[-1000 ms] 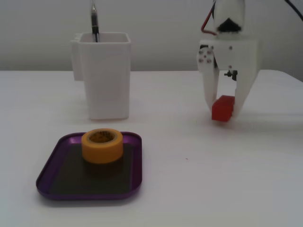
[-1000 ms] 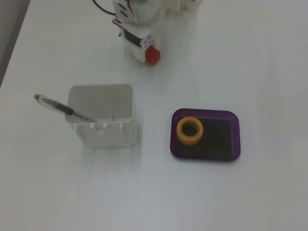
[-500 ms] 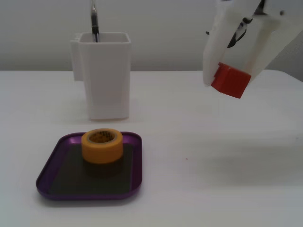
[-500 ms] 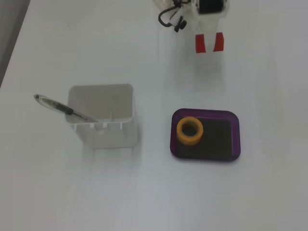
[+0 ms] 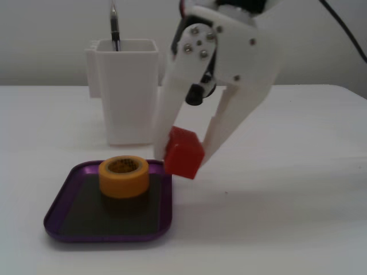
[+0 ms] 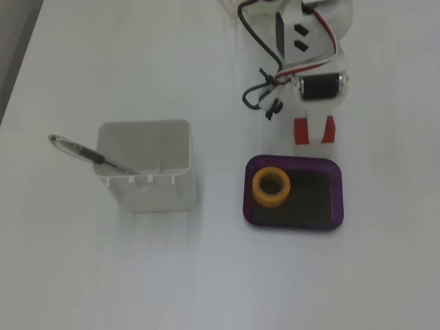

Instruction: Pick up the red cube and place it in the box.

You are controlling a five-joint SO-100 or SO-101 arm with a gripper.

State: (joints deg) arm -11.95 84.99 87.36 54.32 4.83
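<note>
In a fixed view from the side, the white two-finger gripper (image 5: 182, 156) pinches the small bright red plastic cube (image 5: 183, 153), tilted and held in the air just beside the right rim of the shallow purple metallic tray (image 5: 63, 197). A yellow-orange tape roll (image 5: 124, 176) sits in the tray; a tall white plastic container (image 5: 127, 90) stands behind.

In a fixed view from above, the cube (image 6: 301, 130) shows red on either side of a white finger, just beyond the tray's (image 6: 293, 161) far rim.
</note>
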